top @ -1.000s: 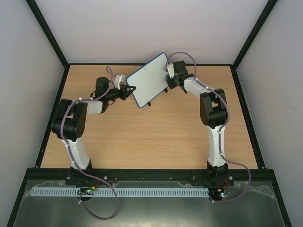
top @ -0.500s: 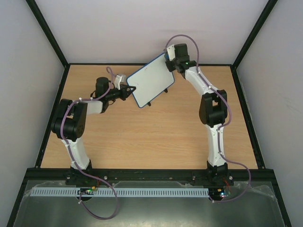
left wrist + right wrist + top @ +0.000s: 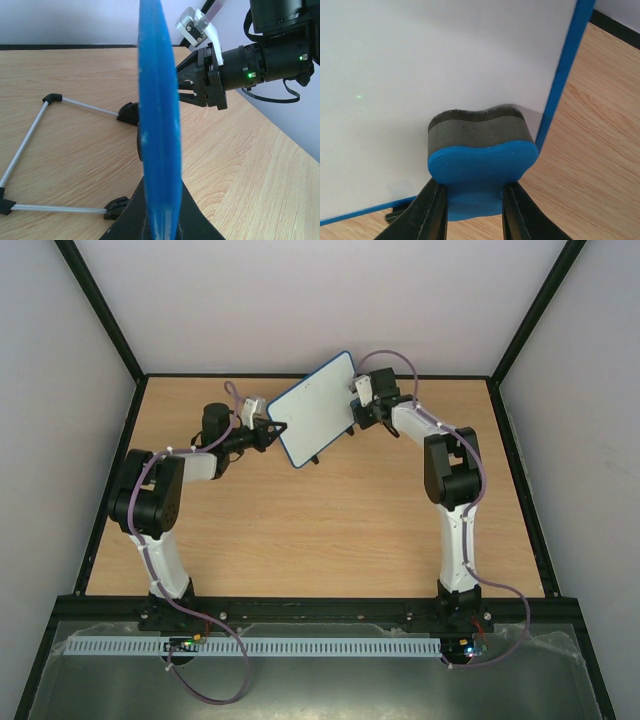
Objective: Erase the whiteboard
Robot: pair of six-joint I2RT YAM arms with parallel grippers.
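The whiteboard (image 3: 316,407), white with a thin blue frame, is held tilted above the table. My left gripper (image 3: 277,428) is shut on its left edge; in the left wrist view the blue frame (image 3: 159,125) runs edge-on between the jaws. My right gripper (image 3: 358,416) is shut on a blue eraser with a grey felt face (image 3: 477,155). The felt presses on the white surface (image 3: 420,75) near the board's blue right edge (image 3: 565,70). The surface shows no clear marks there.
The board's wire stand with black feet (image 3: 50,150) rests behind it on the wooden table (image 3: 320,530). The right arm's wrist (image 3: 260,60) shows beyond the board. Black frame rails (image 3: 320,375) edge the table.
The right gripper with the eraser rose to the board's upper right corner, then came back down to the right edge's lower part. The left gripper and the board stayed still.
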